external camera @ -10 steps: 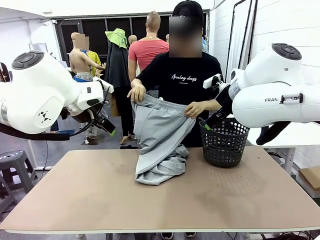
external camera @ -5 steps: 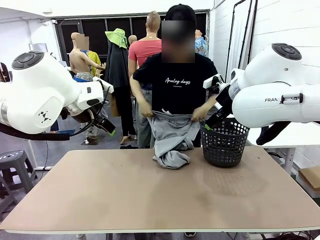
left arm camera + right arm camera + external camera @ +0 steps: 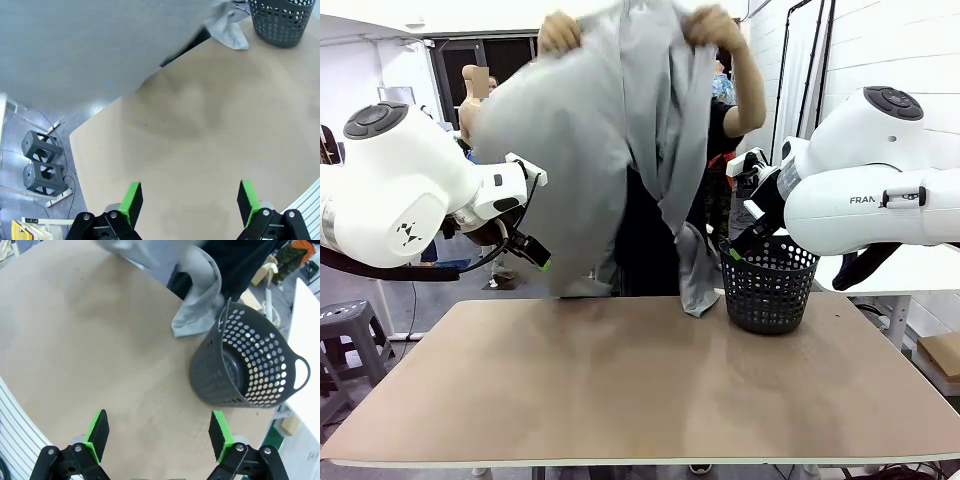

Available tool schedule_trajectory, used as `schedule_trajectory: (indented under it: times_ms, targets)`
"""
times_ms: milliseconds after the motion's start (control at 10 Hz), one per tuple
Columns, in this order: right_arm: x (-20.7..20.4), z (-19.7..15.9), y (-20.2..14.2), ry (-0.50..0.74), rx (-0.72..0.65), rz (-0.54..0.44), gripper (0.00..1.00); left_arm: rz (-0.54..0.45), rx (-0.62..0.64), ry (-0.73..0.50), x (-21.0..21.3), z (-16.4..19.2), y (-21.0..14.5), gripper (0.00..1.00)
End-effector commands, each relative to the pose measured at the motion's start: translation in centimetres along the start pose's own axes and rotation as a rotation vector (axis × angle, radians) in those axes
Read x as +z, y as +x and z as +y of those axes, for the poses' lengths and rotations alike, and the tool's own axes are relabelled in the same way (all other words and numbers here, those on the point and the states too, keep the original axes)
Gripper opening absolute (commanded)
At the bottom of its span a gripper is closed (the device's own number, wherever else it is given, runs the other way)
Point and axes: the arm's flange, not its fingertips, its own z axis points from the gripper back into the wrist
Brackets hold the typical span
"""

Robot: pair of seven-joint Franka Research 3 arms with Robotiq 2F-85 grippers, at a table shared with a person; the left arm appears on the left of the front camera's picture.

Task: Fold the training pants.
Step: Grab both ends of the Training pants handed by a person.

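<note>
The person at the far side holds the light grey training pants [image 3: 590, 130] high in both hands [image 3: 560, 32], and the cloth billows in the air over the table's far edge. One leg end hangs down beside the basket [image 3: 698, 280]. The same cloth fills the top of the left wrist view as grey pants [image 3: 90, 45], and a leg end of the pants [image 3: 197, 310] dangles in the right wrist view. My left gripper [image 3: 189, 200] is open above the bare table, holding nothing. My right gripper [image 3: 160, 432] is open too, above the table near the basket.
A black mesh basket [image 3: 768, 285] stands at the table's far right and looks empty [image 3: 250, 365]. The tan tabletop [image 3: 640, 380] is bare. Grey stools [image 3: 42, 165] stand on the floor off the table's left side. Both white arms hover at the table's sides.
The person has swung the pants up from a low bunch at the table's far edge to overhead, spreading them out. Neither arm has moved.
</note>
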Motion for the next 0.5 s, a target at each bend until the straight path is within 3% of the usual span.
schedule_trajectory:
  times_ms: [0, 400]
  targets:
    - [-0.09, -0.03, 0.08, -0.001, -0.006, -0.007, 1.0, 0.001, -0.009, 0.002, -0.03, 0.1, -0.01, 1.0]
    - [-0.09, -0.03, 0.08, -0.001, -0.006, -0.007, 1.0, 0.001, -0.009, 0.002, -0.03, 0.1, -0.01, 1.0]
